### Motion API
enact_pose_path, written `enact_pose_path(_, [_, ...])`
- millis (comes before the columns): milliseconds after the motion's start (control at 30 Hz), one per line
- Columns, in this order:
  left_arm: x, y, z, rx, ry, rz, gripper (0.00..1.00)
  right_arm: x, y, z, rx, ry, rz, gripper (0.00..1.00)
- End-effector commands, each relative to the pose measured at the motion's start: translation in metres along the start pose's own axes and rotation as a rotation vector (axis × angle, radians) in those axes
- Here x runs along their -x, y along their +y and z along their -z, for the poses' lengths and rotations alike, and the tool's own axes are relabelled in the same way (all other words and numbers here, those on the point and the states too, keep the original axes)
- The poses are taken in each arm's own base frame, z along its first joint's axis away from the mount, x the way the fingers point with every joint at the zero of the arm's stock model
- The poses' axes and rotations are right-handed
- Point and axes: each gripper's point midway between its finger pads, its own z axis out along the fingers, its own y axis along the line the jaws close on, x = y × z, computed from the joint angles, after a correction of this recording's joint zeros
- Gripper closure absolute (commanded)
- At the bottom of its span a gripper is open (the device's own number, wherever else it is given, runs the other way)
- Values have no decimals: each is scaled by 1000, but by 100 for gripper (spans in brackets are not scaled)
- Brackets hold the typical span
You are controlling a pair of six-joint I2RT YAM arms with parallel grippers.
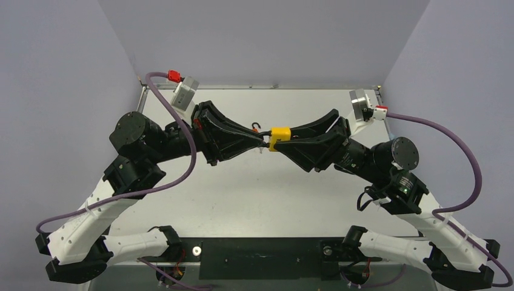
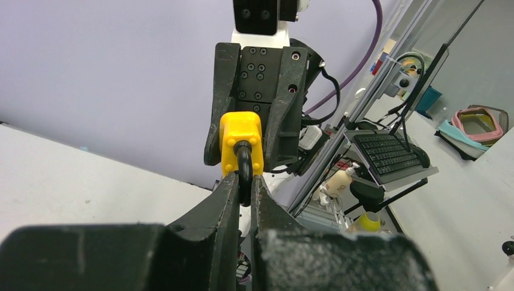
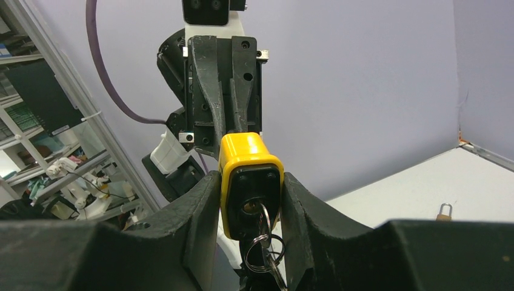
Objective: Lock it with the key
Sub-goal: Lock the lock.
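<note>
Mid-air at top-view centre: yellow block padlock above the table.
Your right end effector clamps its body; your left end effector pinches the black shackle. Its long axis runs arm to arm, silver key facing the right wrist.

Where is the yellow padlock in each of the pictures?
Top external: yellow padlock in the middle, where the two arms meet over the white table.
Left wrist: yellow padlock at centre, its black shackle pinched by the left tool.
Right wrist: yellow padlock at centre, squeezed in the right tool, keys hanging below.
Shared landmark: the white table, seen in all three.
</note>
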Motion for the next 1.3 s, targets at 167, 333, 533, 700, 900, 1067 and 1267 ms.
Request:
enact_pose_path(167, [-102, 18, -46, -57, 305, 167, 100, -97, -32, -23, -35, 279, -70, 100])
enact_pose_path(333, [-117, 23, -48, -41, 335, 189, 100, -96, -33, -24, -37, 278, -65, 100])
enact_pose_path(533, [-141, 32, -51, -10, 381, 218, 100, -95, -32, -23, -38, 284, -60, 100])
enact_pose_path(700, [-156, 46, -51, 45, 408, 235, 100, -94, -32, -22, -45, 291, -49, 100])
enact_pose_path(900, [-166, 59, -50, 109, 437, 235, 100, -99, -34, -22, -59, 309, -45, 100])
enact_pose_path(1067, [-173, 65, -48, 143, 457, 234, 100, -101, -38, -23, -79, 314, -34, 100])
enact_pose_path(1267, [-157, 92, -31, 323, 421, 168, 100, -99, -57, -18, -161, 295, -21, 100])
